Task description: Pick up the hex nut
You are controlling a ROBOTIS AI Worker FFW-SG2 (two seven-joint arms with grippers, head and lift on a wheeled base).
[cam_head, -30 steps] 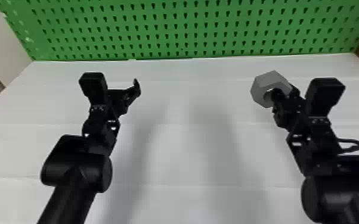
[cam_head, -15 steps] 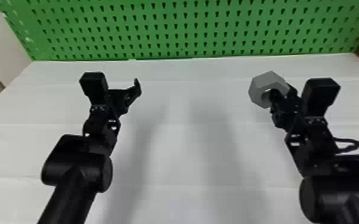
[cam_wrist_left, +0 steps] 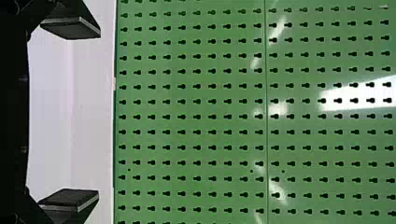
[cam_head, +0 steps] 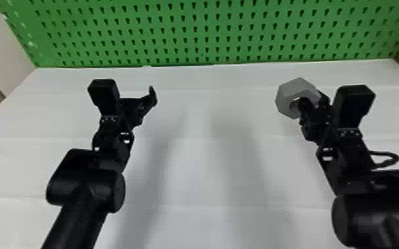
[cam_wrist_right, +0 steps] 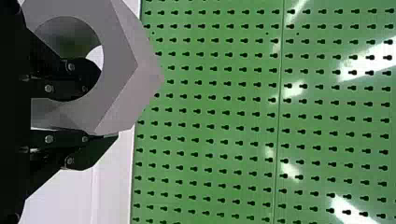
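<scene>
While my left gripper (cam_head: 134, 105) hung at upper left of the frame, fingers spread, I held the hex nut (cam_head: 287, 93) at upper right, my right gripper (cam_head: 314, 102) clamped on its wall, one finger through the hole.

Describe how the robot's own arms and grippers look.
The left arm and right arm are black, with rounded segments and a boxy block at each wrist. The left gripper has flat black finger pads edged in grey. The right gripper is black, with small silvery screws. A black cable loops beside the right arm.
</scene>
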